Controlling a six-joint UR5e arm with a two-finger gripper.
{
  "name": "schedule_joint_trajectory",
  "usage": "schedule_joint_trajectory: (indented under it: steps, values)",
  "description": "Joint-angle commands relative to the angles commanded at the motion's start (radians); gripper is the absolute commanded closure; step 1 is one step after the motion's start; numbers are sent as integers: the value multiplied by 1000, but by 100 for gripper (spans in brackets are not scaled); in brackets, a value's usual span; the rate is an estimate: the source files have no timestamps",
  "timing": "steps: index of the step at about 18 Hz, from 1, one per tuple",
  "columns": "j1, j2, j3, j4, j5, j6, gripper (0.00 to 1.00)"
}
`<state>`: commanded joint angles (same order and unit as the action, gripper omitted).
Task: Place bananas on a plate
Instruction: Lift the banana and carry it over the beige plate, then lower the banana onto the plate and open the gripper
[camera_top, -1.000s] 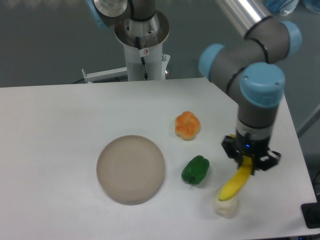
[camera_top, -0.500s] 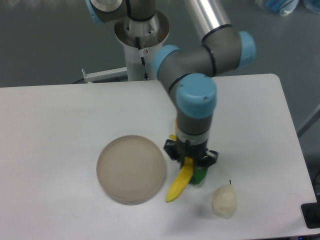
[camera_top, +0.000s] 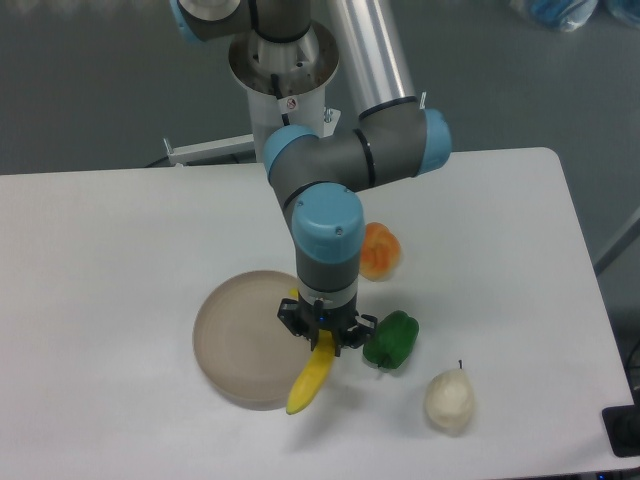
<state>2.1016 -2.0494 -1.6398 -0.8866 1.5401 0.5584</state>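
Gripper (camera_top: 323, 335) clamped on the banana (camera_top: 311, 377), which dangles over the plate (camera_top: 240, 335) rim at about four o'clock. A second ago it hung above the pear (camera_top: 449, 401); now it's swept past the green pepper (camera_top: 392, 340). Nearly over the plate, release looks close.

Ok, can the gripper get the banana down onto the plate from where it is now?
Probably yes. The gripper holds the banana over the plate's right rim, the plate is bare, and the green pepper sits off to the right, out of the way.
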Motion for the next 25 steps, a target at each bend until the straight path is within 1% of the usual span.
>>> schedule_joint_trajectory:
  steps: [4, 8, 11, 14, 17, 20, 25]
  values:
    - [-23, -3, -21, 3, 2, 8, 74]
    - [-26, 0, -37, 5, 3, 14, 74]
    - [-28, 2, -64, 5, 5, 43, 74]
    - [-29, 6, -84, 6, 6, 40, 74]
    - [-43, 5, -84, 9, 5, 25, 74]
    - [-45, 3, -84, 34, 0, 23, 74]
    - [-52, -12, -92, 40, 2, 23, 74]
